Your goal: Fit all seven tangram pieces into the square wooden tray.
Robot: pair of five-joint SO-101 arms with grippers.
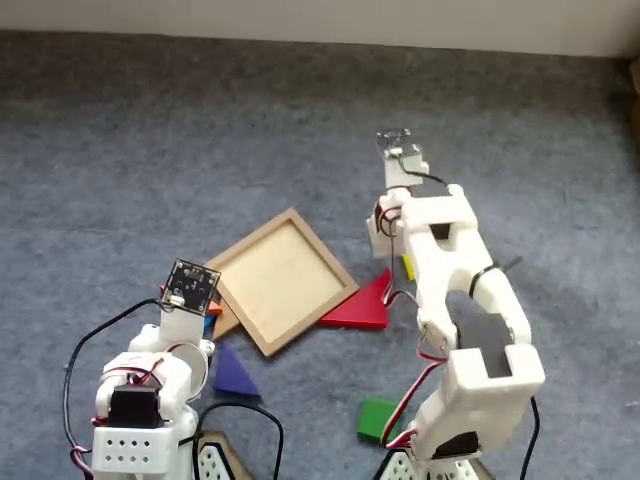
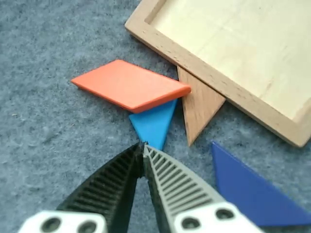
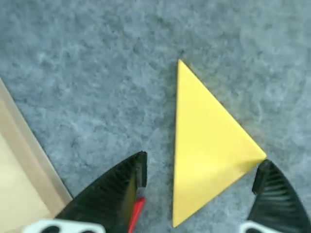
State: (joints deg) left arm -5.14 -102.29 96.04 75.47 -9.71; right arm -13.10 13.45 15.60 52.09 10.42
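The square wooden tray [image 1: 258,325] lies tilted at mid-table, nothing inside it. My left gripper [image 2: 143,145] is shut, its tips at the point of a light blue triangle [image 2: 153,124]. An orange parallelogram [image 2: 129,85] overlaps that triangle, and a wood-coloured triangle [image 2: 199,104] pokes out from under the tray's rim [image 2: 214,80]. A dark blue triangle [image 2: 248,187] lies beside the gripper. My right gripper [image 3: 201,172] stands open astride a yellow triangle [image 3: 204,141], just off the tray's right side.
A red triangle [image 1: 360,305] rests against the tray's near-right edge. A green square [image 1: 378,415] sits on the carpet near the right arm's base. The dark blue triangle [image 1: 235,375] lies near the left arm. Grey carpet stretches behind the tray.
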